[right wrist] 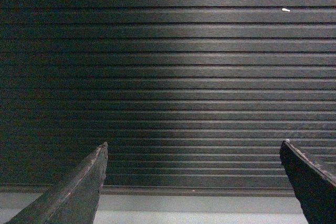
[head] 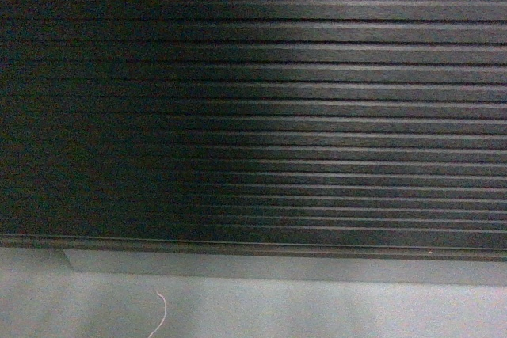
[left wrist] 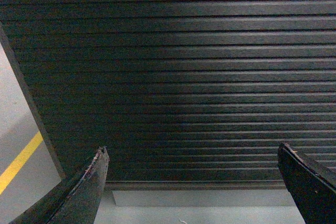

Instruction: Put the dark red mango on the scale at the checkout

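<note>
The ribbed dark front of the checkout point(head: 253, 100) fills the head view, with its grey base plinth point(head: 285, 267) along the bottom. The same ribbed front point(left wrist: 178, 77) faces the left wrist camera and also the right wrist camera point(right wrist: 168, 77). My left gripper point(left wrist: 192, 153) is open, its two dark fingers wide apart with nothing between them. My right gripper point(right wrist: 194, 148) is open too and holds nothing. The dark red mango and the scale are out of view. Neither gripper shows in the head view.
Grey floor point(head: 238, 306) lies below the plinth, with a thin white thread point(head: 162, 314) on it. In the left wrist view the counter's left corner edge point(left wrist: 26, 98) shows, with floor and a yellow line point(left wrist: 18, 162) beyond it. A small white speck point(right wrist: 285, 10) marks a rib.
</note>
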Available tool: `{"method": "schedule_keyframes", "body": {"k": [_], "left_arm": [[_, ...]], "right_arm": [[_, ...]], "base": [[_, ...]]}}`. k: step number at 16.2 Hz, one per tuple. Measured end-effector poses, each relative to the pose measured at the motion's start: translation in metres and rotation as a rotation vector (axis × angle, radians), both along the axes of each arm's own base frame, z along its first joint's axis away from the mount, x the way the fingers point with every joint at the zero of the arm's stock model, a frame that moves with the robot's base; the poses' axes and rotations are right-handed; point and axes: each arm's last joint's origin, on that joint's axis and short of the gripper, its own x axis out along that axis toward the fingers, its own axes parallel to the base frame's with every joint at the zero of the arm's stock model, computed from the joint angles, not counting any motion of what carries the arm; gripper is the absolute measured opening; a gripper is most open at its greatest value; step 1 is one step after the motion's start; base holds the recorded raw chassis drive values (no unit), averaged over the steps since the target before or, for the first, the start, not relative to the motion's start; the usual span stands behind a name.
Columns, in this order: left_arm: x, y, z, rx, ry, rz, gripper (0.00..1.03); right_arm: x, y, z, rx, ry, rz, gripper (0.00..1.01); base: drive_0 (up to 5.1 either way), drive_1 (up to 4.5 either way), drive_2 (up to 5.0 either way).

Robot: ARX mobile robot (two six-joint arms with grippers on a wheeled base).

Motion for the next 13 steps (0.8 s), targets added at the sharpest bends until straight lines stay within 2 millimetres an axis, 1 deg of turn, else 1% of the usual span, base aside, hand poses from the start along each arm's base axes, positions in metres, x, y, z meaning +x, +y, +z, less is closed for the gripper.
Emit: {"method": "schedule_keyframes", "body": {"k": [13], "left_arm": [[0.0000,0.0000,-0.0002,0.000,0.002,0.000,0.98]], "right_arm": [[0.0000,0.0000,-0.0001,0.000,0.001,0.000,0.98]], "base": [[0.0,2.13,-2.0]]}}
